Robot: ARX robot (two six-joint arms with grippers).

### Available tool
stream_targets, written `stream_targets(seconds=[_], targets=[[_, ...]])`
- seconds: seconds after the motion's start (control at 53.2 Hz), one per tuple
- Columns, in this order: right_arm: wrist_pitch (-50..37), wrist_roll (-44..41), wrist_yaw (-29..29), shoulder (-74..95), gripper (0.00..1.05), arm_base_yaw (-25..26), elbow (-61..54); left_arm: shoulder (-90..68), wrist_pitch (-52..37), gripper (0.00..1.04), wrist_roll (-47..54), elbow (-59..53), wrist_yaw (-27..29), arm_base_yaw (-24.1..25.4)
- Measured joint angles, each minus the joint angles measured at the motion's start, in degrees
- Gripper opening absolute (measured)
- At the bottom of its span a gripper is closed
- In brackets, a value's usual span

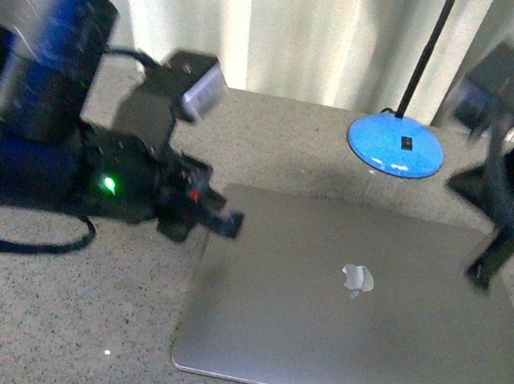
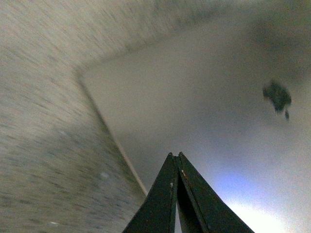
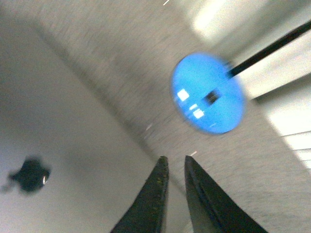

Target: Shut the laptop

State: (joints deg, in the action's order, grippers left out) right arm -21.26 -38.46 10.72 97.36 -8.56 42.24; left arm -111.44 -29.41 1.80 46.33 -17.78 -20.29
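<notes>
The laptop (image 1: 355, 309) lies flat on the speckled desk (image 1: 51, 316), a bit to the right of the middle. Its lid is down. The apple logo (image 1: 357, 278) on top faces up, and no keys or screen show. So the closing looks done, or very close to done. I cannot see the front edge well enough to say there is no tiny gap.

The left gripper (image 1: 225, 221) sits just off the back left corner of the lid. In the left wrist view its two fingers meet at the tip, pressed together with nothing between them. It looks to be above the lid, not on it, but the blur makes that hard to tell.

The right gripper (image 1: 483, 274) hangs near the right edge of the laptop and is smeared in the front view. In the right wrist view its fingers are a little apart, with a thin gap and nothing held.

A blue round lamp base (image 1: 396, 144) stands on the desk just behind the laptop, with a thin black pole going up.

What is left, I think, is small. Both arms should go up and away, without scraping the lid and without bumping the lamp.
</notes>
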Motion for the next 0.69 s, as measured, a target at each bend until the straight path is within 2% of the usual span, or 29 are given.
stream_targets(seconds=[0.188,0.225,0.282,0.319,0.394,0.432,0.469,0.545,0.695], targets=[[-0.72,7.69,-0.15,-2.34,0.42,0.24,1.22,1.20,-0.24,0.39,-1.99,0.11,0.00,0.46],[-3.69,10.45,-2.64,-1.11,0.44,-0.13,0.04,0.85,-0.74,0.43,-1.92,-0.13,1.11,0.17],[-14.56,15.47,-9.53,0.37,0.38,-0.46,-3.48,-1.36,-11.54,0.36,-1.92,-2.67,10.86,-1.20],[-27.45,21.59,-16.20,1.16,0.29,-0.59,-8.35,-2.47,-19.39,0.29,-1.88,-5.35,17.33,-1.57],[-42.66,31.26,-18.45,-1.33,0.14,0.46,-14.97,-1.95,-35.19,0.12,-1.95,-13.53,29.27,0.04],[-44.92,32.68,-18.40,-3.02,0.08,0.94,-16.46,-0.46,-39.58,0.05,-1.95,-15.91,31.87,1.14],[-46.07,34.32,-18.21,-5.57,0.02,1.49,-18.27,1.62,-43.32,0.04,-1.97,-18.08,33.55,2.32],[-46.31,36.22,-17.20,-9.60,0.03,2.12,-21.75,6.21,-48.81,0.04,-2.08,-22.03,33.42,4.35],[-45.11,37.24,-15.69,-15.12,0.03,3.04,-27.50,13.66,-50.10,0.04,-2.05,-29.55,29.75,7.17]])
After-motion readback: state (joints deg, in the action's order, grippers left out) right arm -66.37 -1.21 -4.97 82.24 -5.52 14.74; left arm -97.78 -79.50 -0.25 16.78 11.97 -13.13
